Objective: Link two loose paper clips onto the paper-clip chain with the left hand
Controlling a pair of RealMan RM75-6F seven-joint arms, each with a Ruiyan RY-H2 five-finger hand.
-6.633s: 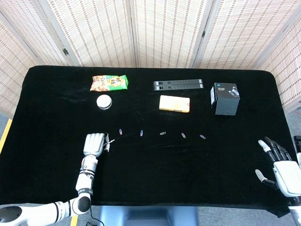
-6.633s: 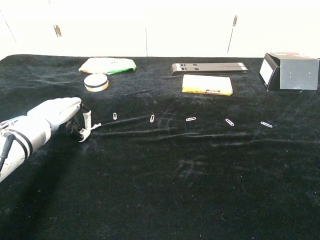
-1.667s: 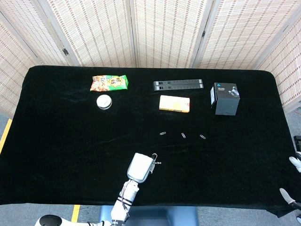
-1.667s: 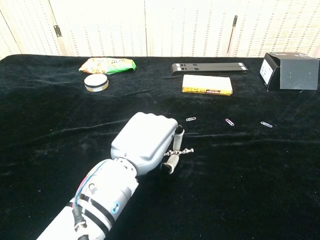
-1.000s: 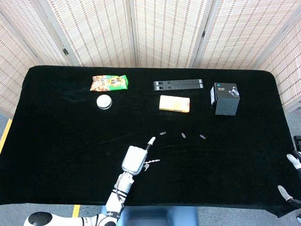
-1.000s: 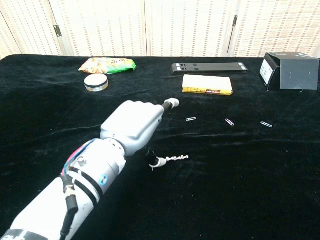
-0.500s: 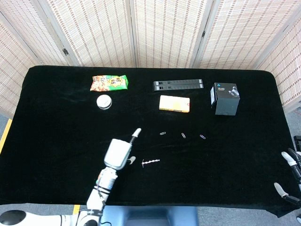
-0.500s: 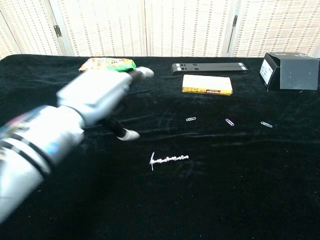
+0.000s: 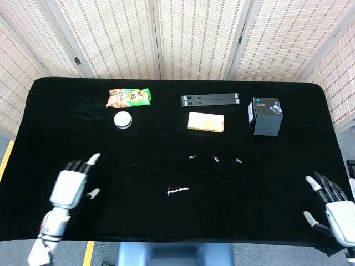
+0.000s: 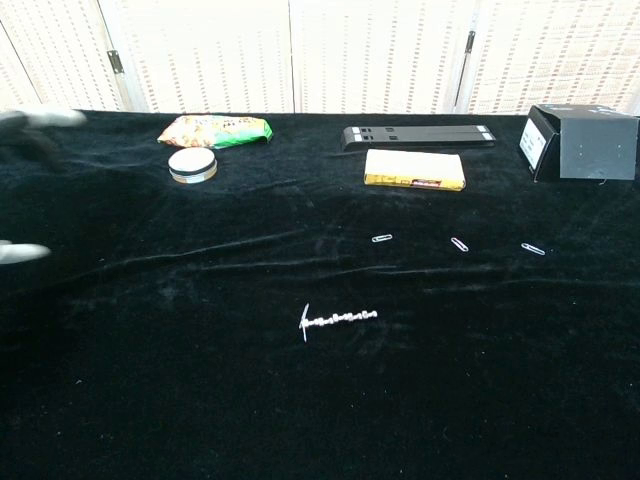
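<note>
Paper-clip chain (image 9: 177,191) lying free, left hand (image 9: 71,187) apart (fingers spread)

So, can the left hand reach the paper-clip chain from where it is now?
Probably yes. The left hand is open and holds nothing, and only bare black cloth lies between it and the paper-clip chain, which lies by itself in front of the loose clips.

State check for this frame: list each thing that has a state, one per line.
Chain: flat on the cloth, released.
Loose clips: three in a row, apart, unlinked.
Left hand: empty, fingers apart, away from the chain.
Right hand: empty, fingers spread, at the table edge.
Black box: upright.
Round tin: lid on.
</note>
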